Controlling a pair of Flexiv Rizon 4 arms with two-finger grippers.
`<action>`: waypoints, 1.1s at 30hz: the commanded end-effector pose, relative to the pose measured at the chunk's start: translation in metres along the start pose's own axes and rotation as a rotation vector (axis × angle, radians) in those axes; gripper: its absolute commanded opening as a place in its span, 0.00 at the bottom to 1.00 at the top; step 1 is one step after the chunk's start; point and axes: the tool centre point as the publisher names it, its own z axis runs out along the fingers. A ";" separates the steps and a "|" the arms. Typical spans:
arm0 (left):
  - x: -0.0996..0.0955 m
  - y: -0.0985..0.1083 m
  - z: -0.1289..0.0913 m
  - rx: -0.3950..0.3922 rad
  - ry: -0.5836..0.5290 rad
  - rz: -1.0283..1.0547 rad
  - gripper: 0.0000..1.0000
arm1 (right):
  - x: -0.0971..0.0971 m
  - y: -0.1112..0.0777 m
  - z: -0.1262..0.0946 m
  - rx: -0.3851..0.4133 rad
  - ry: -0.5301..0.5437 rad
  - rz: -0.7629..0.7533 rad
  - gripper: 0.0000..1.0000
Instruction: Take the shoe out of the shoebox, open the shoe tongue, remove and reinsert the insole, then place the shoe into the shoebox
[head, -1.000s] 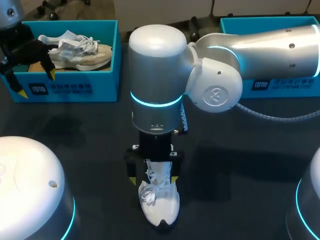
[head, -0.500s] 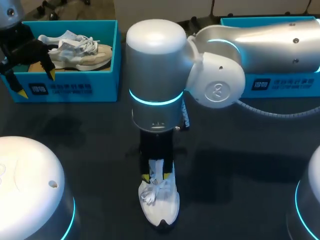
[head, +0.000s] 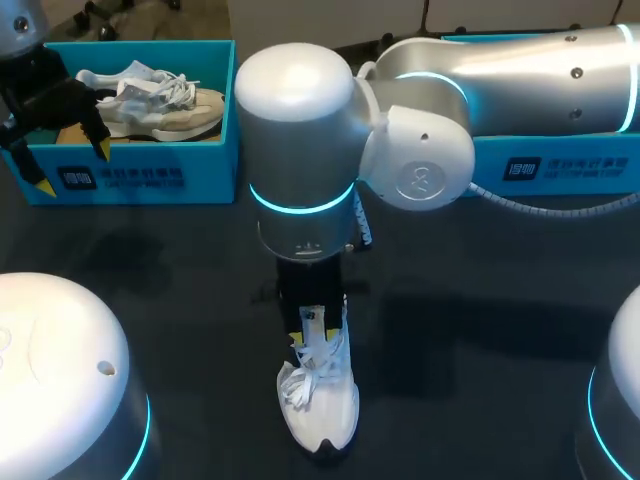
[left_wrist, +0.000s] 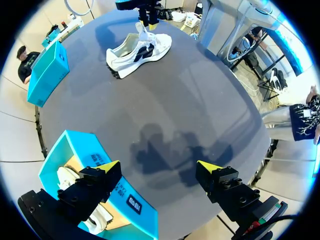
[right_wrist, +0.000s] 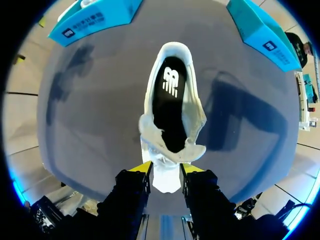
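A white shoe (head: 321, 405) with a black insole (right_wrist: 169, 107) stands on the dark table, toe toward the near edge. My right gripper (head: 317, 322) hangs over its middle, shut on the white tongue (right_wrist: 166, 179), which sits pinched between the yellow tips. In the left wrist view the same shoe (left_wrist: 138, 49) lies far ahead, with the right gripper (left_wrist: 148, 14) at it. My left gripper (head: 72, 168) stands open and empty above the front wall of the left blue shoebox (head: 150, 178). That shoebox (left_wrist: 100, 162) shows under my left gripper (left_wrist: 159, 167).
A beige and white shoe (head: 160, 100) lies in the left shoebox. A second blue shoebox (head: 560, 165) stands at the back right, largely hidden by my right arm. It shows as the blue box (left_wrist: 47, 72) in the left wrist view.
My right gripper has gone from wide open around the shoe's collar to shut on the tongue. The right arm has shifted slightly left. The left arm has not moved.
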 end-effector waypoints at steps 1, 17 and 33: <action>0.000 0.000 -0.001 -0.001 0.002 0.001 1.00 | 0.001 0.002 0.010 -0.011 0.012 0.352 0.32; 0.000 0.000 -0.001 -0.001 0.002 0.001 1.00 | -0.005 0.030 0.014 0.005 0.015 0.344 0.32; 0.000 0.000 -0.001 -0.001 0.002 0.001 1.00 | 0.001 0.065 0.027 -0.012 0.001 0.282 0.34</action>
